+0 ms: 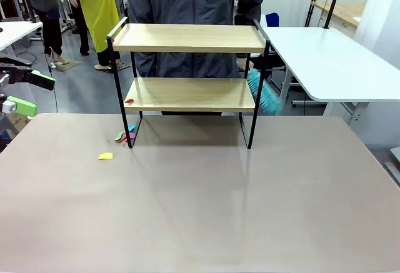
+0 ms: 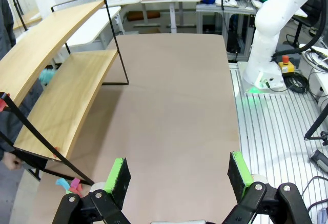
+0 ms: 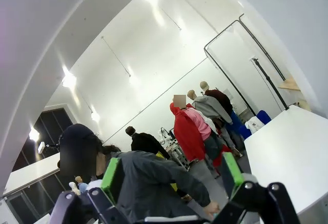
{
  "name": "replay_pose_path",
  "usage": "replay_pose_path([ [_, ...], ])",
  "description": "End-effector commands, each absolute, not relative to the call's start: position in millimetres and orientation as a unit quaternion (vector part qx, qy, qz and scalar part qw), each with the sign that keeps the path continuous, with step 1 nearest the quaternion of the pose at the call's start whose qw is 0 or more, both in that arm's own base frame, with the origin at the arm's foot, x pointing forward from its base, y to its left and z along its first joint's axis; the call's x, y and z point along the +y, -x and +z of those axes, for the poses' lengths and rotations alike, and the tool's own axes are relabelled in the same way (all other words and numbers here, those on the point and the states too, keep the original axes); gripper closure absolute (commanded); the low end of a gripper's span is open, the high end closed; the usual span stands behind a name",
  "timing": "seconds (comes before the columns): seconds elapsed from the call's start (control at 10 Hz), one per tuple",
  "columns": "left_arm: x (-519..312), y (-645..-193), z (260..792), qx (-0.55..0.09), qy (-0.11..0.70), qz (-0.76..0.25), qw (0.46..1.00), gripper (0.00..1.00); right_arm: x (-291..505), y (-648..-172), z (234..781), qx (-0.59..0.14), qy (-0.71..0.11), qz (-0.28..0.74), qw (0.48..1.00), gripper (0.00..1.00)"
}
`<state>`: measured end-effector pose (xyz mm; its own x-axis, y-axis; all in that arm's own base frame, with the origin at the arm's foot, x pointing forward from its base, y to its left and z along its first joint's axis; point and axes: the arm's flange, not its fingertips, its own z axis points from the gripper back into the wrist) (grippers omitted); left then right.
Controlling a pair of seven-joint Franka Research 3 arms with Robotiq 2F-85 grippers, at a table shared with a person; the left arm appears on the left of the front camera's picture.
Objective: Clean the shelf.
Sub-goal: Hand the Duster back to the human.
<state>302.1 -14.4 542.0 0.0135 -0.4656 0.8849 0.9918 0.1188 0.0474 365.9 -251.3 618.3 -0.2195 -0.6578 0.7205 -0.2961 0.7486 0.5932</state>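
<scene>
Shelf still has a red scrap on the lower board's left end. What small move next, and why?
Probably ease the left gripper toward the shelf's lower board. Its jaws are open and it hangs at the table's left edge, the side nearest the red scrap. The person holds a teal brush at the other end.

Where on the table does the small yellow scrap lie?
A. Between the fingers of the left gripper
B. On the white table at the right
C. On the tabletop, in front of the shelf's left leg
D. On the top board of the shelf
C: the yellow scrap lies flat on the tabletop, nearer the camera than the left leg of the shelf.
</scene>
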Motion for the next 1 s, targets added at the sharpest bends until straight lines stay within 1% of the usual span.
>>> replay_pose_path([
  [0.0, -16.6, -303.5, 542.4, -0.411, 0.332, -0.579, 0.622, 0.0, -249.6, -364.3, 617.1, -0.766, -0.305, -0.161, 0.542, 0.0],
  [0.9, -16.6, -303.5, 542.4, -0.411, 0.332, -0.579, 0.622, 0.0, -249.6, -364.3, 617.1, -0.766, -0.305, -0.161, 0.542, 0.0],
])
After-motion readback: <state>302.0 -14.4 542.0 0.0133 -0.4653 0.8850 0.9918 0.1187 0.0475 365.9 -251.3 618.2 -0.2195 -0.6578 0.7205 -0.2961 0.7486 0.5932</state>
